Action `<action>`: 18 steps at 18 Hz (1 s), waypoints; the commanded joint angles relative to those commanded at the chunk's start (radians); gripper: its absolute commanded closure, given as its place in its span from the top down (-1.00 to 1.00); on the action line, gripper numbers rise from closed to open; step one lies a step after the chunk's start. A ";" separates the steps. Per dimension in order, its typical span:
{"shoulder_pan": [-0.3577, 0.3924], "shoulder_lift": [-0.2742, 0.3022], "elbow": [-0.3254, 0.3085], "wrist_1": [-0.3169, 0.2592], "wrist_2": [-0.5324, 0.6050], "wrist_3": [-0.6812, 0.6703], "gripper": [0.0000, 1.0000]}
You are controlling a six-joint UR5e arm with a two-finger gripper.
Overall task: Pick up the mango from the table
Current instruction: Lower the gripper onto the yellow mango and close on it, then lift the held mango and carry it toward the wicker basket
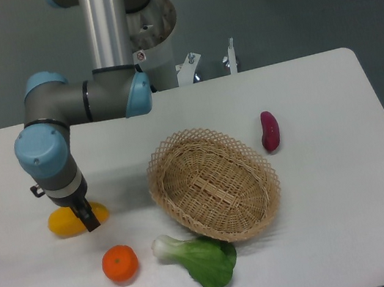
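**One tool low over the mango**

One tool [88, 220] down at the mango [66, 221], in front of its middle, fingers dark and too small to tell whether wide or narrow, contact unclear. Mango flat on the white worktop [340, 221], near the left edge. Tangerine [120, 264] just below it, bok choy [201, 259] beside the wicker basket [214, 184], sweet potato [269, 130] well apart, right.

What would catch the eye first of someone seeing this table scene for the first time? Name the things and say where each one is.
The grey and blue arm reaching down at the left stands out first, its gripper over the yellow mango near the table's left edge; whether the jaws are closed is unclear. Next comes the wicker basket in the middle, with an orange tangerine and a leafy green vegetable in front of it.
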 joint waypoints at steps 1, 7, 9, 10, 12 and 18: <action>-0.003 -0.003 0.000 0.000 0.000 -0.003 1.00; -0.012 -0.017 -0.002 0.014 0.002 -0.051 0.31; -0.012 -0.009 0.000 0.017 0.002 -0.060 -0.26; -0.011 -0.005 0.002 0.017 0.000 -0.060 -0.39; -0.011 0.001 0.014 0.015 0.002 -0.069 -0.42; 0.049 0.077 0.006 0.008 0.003 -0.072 -0.38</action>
